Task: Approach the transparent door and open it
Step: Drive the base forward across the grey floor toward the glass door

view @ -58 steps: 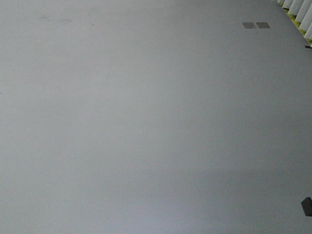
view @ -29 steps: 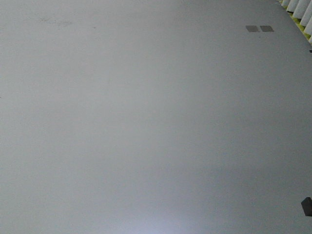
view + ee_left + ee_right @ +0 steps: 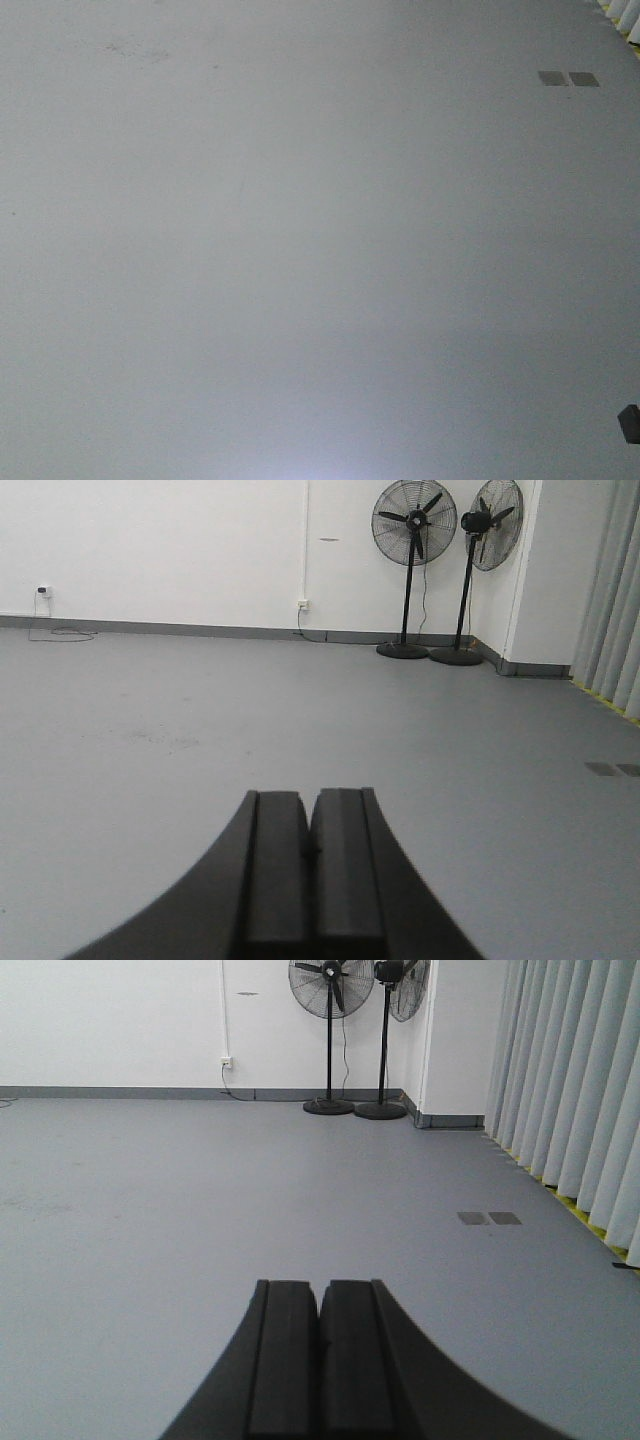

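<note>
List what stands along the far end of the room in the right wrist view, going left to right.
wall socket → left pedestal fan → right pedestal fan → pleated curtain

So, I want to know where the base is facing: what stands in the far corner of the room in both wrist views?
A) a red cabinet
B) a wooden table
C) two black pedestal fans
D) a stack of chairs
C: two black pedestal fans stand side by side on round bases against the white wall, right by the corner.
</note>
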Robot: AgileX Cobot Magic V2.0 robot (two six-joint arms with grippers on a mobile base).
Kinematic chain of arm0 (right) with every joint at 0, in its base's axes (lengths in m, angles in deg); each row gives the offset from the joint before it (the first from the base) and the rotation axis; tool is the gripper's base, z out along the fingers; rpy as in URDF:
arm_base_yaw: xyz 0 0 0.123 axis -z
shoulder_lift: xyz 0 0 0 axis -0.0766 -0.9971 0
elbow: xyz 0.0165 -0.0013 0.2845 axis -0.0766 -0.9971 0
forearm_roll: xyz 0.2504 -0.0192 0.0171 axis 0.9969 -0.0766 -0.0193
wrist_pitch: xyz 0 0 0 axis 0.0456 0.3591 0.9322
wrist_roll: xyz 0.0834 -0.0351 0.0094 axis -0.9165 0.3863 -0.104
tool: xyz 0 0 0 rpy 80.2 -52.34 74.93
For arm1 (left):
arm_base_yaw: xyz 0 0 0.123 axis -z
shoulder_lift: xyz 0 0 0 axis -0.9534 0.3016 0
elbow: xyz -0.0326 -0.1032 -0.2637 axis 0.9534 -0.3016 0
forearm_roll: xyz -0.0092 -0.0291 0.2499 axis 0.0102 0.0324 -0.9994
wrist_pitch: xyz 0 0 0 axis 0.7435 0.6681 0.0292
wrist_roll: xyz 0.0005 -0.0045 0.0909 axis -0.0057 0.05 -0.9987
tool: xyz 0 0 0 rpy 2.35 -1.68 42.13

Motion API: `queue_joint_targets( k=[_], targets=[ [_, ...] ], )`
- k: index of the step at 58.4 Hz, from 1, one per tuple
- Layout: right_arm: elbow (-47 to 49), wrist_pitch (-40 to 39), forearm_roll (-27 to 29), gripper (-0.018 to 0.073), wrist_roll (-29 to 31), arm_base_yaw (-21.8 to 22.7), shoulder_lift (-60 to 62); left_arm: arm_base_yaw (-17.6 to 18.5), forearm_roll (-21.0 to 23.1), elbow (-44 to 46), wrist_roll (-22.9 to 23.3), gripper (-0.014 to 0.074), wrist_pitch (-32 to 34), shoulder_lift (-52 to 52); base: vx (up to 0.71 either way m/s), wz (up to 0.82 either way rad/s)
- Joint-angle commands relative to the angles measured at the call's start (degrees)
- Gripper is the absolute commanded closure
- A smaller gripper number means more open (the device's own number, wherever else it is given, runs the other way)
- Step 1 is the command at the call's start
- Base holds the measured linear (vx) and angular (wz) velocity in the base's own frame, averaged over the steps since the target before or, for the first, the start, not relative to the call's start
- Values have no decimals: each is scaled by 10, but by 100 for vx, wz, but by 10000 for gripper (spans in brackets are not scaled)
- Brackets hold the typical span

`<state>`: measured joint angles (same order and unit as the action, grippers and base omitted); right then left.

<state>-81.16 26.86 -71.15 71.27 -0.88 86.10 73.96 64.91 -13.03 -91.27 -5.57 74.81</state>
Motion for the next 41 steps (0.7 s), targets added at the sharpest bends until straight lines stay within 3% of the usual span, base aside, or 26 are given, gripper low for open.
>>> queue_joint_targets(
  k=[1, 41],
  targets=[
    [-7, -50, -2, 567, 4, 3, 8, 2, 2, -17, 4, 602, 46, -7, 32, 1],
    [-7, -50, -2, 567, 4, 3, 8, 2, 2, -17, 4, 602, 46, -7, 45, 7]
  ],
)
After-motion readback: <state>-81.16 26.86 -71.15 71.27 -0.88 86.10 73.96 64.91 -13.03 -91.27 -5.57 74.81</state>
